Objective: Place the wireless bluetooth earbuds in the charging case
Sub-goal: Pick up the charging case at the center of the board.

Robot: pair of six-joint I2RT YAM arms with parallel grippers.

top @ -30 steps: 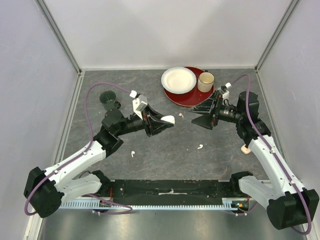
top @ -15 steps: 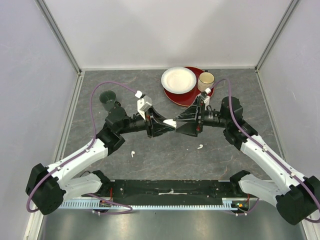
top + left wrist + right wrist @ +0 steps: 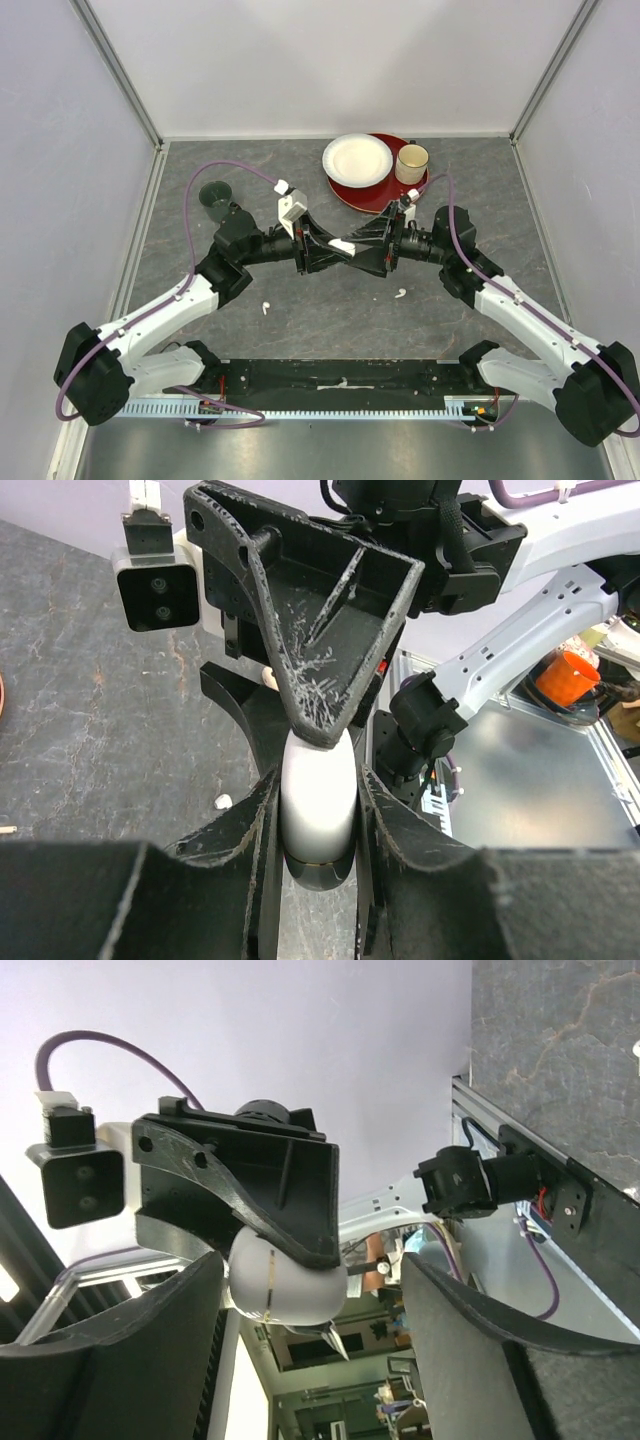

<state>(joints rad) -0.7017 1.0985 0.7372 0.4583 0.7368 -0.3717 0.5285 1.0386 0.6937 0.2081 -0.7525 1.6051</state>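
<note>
Top external view: the left fingers (image 3: 334, 246) are clamped on the white case (image 3: 343, 245), holding it above the desk (image 3: 330, 310). The right fingers (image 3: 362, 250) meet them tip to tip, spread wide with the case between them, gripping nothing; the right wrist view shows gaps on both sides. Two earbuds (image 3: 400, 293) (image 3: 265, 307) lie on the desk, apart from both pairs of fingers, on the arm-base side.

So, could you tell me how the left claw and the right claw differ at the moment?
The left claw is clamped on the white charging case; the right claw stands open, straddling that case without closing on it. The left claw points rightward, the right claw leftward, tip to tip. Both are black.
</note>
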